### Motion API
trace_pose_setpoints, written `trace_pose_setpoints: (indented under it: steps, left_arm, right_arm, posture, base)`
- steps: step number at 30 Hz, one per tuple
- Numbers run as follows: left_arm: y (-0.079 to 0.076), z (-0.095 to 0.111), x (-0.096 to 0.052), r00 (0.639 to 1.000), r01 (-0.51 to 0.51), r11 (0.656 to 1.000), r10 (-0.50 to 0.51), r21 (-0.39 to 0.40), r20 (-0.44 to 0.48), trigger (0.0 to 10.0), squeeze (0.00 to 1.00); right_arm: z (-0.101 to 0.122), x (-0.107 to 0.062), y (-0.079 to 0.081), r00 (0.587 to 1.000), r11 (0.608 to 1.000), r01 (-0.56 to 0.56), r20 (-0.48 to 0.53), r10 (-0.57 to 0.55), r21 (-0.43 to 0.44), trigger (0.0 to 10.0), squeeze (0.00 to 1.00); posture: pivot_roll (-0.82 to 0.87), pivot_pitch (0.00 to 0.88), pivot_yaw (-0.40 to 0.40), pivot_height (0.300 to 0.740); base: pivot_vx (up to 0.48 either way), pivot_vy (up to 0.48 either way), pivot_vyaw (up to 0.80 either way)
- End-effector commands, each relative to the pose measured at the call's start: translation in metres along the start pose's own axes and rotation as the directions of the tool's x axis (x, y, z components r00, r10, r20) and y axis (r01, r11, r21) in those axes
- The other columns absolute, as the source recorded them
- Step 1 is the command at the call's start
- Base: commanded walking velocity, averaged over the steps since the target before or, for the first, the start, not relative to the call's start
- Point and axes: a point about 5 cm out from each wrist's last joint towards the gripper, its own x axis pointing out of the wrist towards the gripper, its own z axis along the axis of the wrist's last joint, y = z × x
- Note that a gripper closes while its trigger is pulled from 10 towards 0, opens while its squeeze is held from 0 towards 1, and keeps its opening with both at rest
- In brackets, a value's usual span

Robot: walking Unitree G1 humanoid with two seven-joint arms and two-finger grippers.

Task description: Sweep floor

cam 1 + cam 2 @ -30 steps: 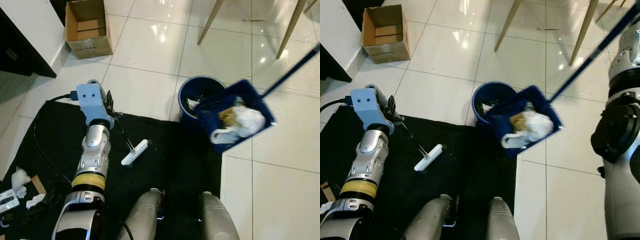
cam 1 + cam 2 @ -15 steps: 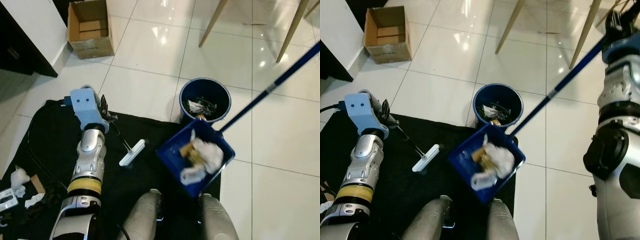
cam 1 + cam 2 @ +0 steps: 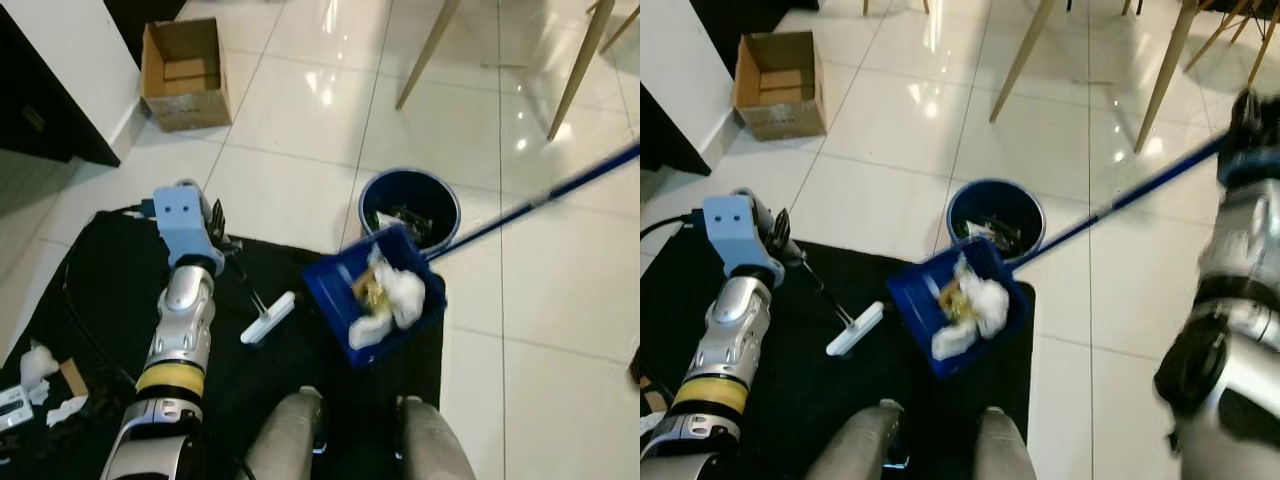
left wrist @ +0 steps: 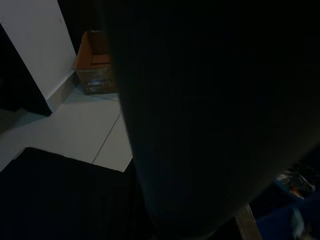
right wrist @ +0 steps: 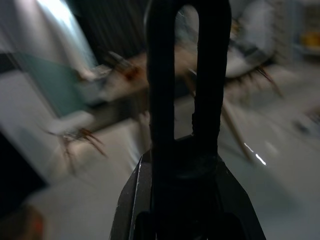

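Right eye view gives us the right gripper (image 3: 1252, 112) clamped on the dustpan (image 3: 962, 315) handle, pan hanging beside the bin (image 3: 996, 220). Left eye view adds our left gripper (image 3: 222, 240) gripping the brush (image 3: 266, 317).

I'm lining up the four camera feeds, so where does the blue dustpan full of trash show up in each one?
Left eye view: dustpan just below centre, over the black mat's edge.
Right eye view: dustpan at centre.
Left wrist view: a blue patch at one corner may be it; too dark to tell.
Right wrist view: not seen.
Shared landmark: the blue bin directly beyond it, in both eye views.
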Motion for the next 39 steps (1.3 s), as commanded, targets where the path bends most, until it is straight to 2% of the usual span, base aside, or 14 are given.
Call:
trace_pose_setpoints:
  steps: [1,5,11,18,20,22,24,25,27,28,29,31,37,39]
  left_arm:
    - [-0.003,-0.008,-0.003,0.999,0.015,1.0,-0.015,0.003,-0.032,10.0,0.0]
    - [-0.004,-0.014,-0.006,0.998,0.03,0.999,-0.029,0.018,-0.058,10.0,0.0]
    - [-0.006,-0.017,-0.007,0.997,0.046,0.999,-0.044,0.026,-0.067,10.0,0.0]
    - [-0.01,-0.022,-0.013,0.995,0.068,0.997,-0.066,0.022,-0.077,10.0,0.0]
    - [-0.012,-0.026,-0.016,0.993,0.076,0.997,-0.074,0.019,-0.094,10.0,0.0]
    - [-0.012,-0.026,-0.016,0.993,0.076,0.997,-0.074,0.019,-0.094,10.0,0.0]
    - [-0.015,-0.035,-0.019,0.988,0.084,0.996,-0.081,0.024,-0.131,10.0,0.0]
    - [-0.016,-0.037,-0.02,0.986,0.086,0.996,-0.082,0.024,-0.143,10.0,0.0]
    - [-0.016,-0.04,-0.021,0.985,0.082,0.996,-0.078,0.021,-0.153,10.0,0.0]
    - [-0.015,-0.043,-0.024,0.984,0.08,0.997,-0.075,0.02,-0.164,10.0,0.0]
    - [-0.015,-0.043,-0.024,0.984,0.08,0.997,-0.075,0.02,-0.164,10.0,0.0]
    - [-0.015,-0.046,-0.025,0.981,0.077,0.997,-0.073,0.017,-0.182,10.0,0.0]
    - [-0.016,-0.046,-0.025,0.981,0.073,0.997,-0.065,0.036,-0.185,10.0,0.0]
    - [-0.017,-0.048,-0.024,0.976,0.067,0.997,-0.058,0.037,-0.212,10.0,0.0]
  right_arm:
    - [0.004,-0.003,-0.006,0.998,0.997,0.039,0.046,-0.042,0.063,10.0,0.0]
    - [-0.033,-0.037,-0.027,0.99,0.986,0.13,-0.06,-0.124,0.106,10.0,0.0]
    - [-0.044,-0.056,-0.04,0.979,0.977,0.194,-0.078,-0.188,0.086,10.0,0.0]
    - [-0.066,-0.091,-0.061,0.947,0.953,0.299,-0.141,-0.289,0.056,10.0,0.0]
    - [-0.074,-0.114,-0.083,0.888,0.9,0.437,-0.166,-0.43,0.006,10.0,0.0]
    - [-0.074,-0.114,-0.083,0.888,0.9,0.437,-0.166,-0.43,0.006,10.0,0.0]
    - [-0.063,-0.135,-0.115,0.811,0.82,0.567,-0.117,-0.573,-0.081,10.0,0.0]
    - [-0.055,-0.139,-0.124,0.793,0.798,0.593,-0.092,-0.602,-0.108,10.0,0.0]
    - [-0.048,-0.142,-0.132,0.773,0.776,0.619,-0.08,-0.629,-0.121,10.0,0.0]
    - [-0.045,-0.145,-0.141,0.736,0.742,0.655,-0.1,-0.669,-0.144,10.0,0.0]
    - [-0.045,-0.145,-0.141,0.736,0.742,0.655,-0.1,-0.669,-0.144,10.0,0.0]
    - [-0.047,-0.149,-0.146,0.698,0.707,0.687,-0.121,-0.706,-0.167,10.0,0.0]
    - [-0.048,-0.147,-0.145,0.687,0.694,0.69,-0.113,-0.718,-0.206,10.0,0.0]
    - [-0.046,-0.136,-0.136,0.725,0.716,0.639,-0.09,-0.683,-0.282,10.0,0.0]
  posture:
    - [0.01,0.089,-0.008,0.74]
    - [0.0,0.091,0.005,0.74]
    - [0.01,0.099,0.005,0.74]
    - [0.01,0.099,0.003,0.74]
    - [0.01,0.102,0.006,0.74]
    - [0.01,0.102,0.006,0.74]
    - [0.01,0.091,0.01,0.74]
    - [0.01,0.091,0.01,0.74]
    - [0.0,0.093,0.009,0.74]
    - [0.0,0.083,0.006,0.74]
    - [0.0,0.083,0.006,0.74]
    - [-0.01,0.083,0.005,0.74]
    - [0.0,0.076,-0.002,0.74]
    - [0.0,0.063,-0.002,0.74]
  base:
    - [0.0,0.0,0.0]
    - [0.0,0.0,0.0]
    - [0.0,0.0,0.0]
    - [0.0,0.0,0.0]
    - [0.0,0.0,0.0]
    - [0.0,0.0,0.0]
    - [0.0,0.0,0.0]
    - [0.0,0.0,0.0]
    - [0.0,0.0,0.0]
    - [0.0,0.0,0.0]
    - [0.0,0.0,0.0]
    - [0.0,0.0,0.0]
    - [0.0,0.0,0.0]
    - [0.0,0.0,0.0]
